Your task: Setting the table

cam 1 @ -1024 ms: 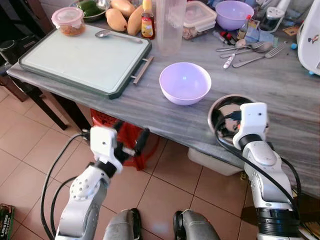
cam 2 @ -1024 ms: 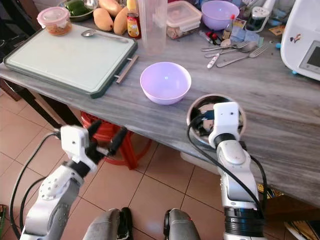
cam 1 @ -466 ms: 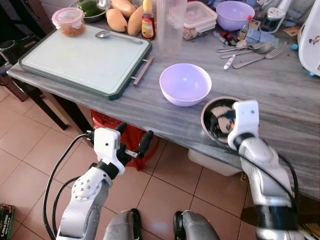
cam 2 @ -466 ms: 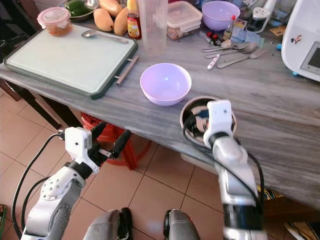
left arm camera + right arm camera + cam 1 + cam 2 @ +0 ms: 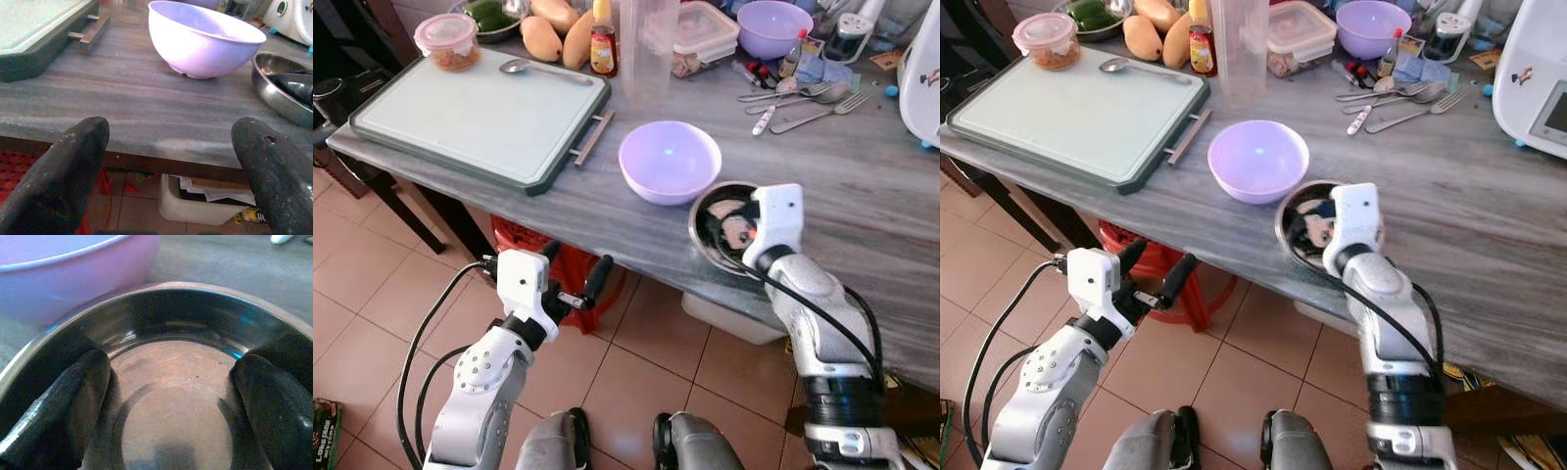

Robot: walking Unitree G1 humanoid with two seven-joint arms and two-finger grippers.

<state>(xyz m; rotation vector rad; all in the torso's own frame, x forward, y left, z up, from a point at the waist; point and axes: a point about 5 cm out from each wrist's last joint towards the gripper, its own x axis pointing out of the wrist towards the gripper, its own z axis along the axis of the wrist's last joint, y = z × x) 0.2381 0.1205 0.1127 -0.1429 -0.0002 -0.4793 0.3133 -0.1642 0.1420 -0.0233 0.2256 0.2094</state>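
Since the earlier frames, the shallow round stainless-steel bowl point(image 5: 729, 227) has slid along the grey wood-grain counter point(image 5: 862, 186) toward the robot's left, and now sits just beside, perhaps touching, the lilac plastic bowl point(image 5: 670, 161), which has itself shifted slightly. Right pincer point(image 5: 171, 396): fingers spread wide inside the steel bowl, each fingertip near or against the inner wall; it grips nothing by closing. Right arm: bent up from below the counter edge, forearm rising, wrist tipped forward and down into the bowl. Left pincer point(image 5: 575, 281): fingers wide apart, holding nothing, in front of the counter edge, slightly above table-top height, with the lilac bowl ahead of it (seen over the counter lip in its wrist view). Left arm: elbow low, forearm raised.

Risk, as a judgement: further sideways pushing could shove the lilac bowl toward the green-rimmed rectangular cutting board point(image 5: 480, 113), or the steel bowl, near the counter edge, could tip off.
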